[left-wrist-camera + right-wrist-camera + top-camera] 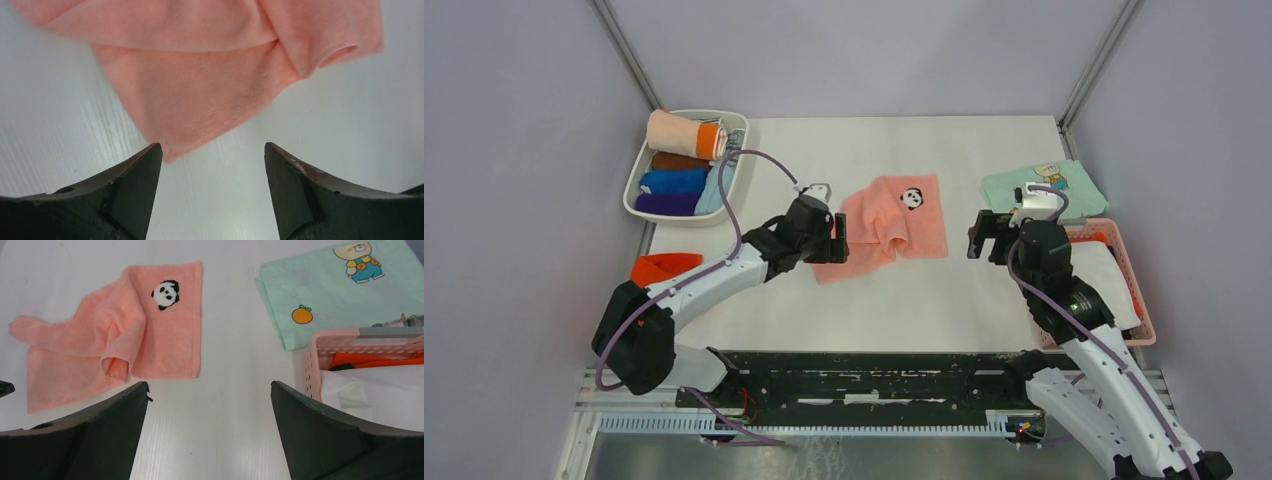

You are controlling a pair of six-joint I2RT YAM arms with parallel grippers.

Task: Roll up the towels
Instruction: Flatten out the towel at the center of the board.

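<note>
One pink towel (894,225) is lying around the middle of the counter (924,310), a little toward the far edge. Its right half is flat with the panda print (912,198) facing up. The left half is all rumpled and folded over itself, with a loose fold bulging up in the middle.

The left gripper (836,238) is right at the towel's near-left corner, jaws spread wide with nothing in them. From the left wrist view the corner tip sits just beside one finger (135,180), and I can't tell if it's actually touching. The right gripper (984,235) is just off the towel's right edge, also spread wide and holding nothing, with bare counter between its fingers.

A red-orange towel (664,268) sits bunched up by the left edge, next to the left arm. A white bin (634,190) in the far-left corner holds rolled cloths (679,160). Near the far-right corner there's a mint-green cloth (1044,185) with a bear on it. Just nearer than that is a pink basket (1139,290) with a red-orange cloth (375,360) and a white cloth (1104,275) in it.
</note>
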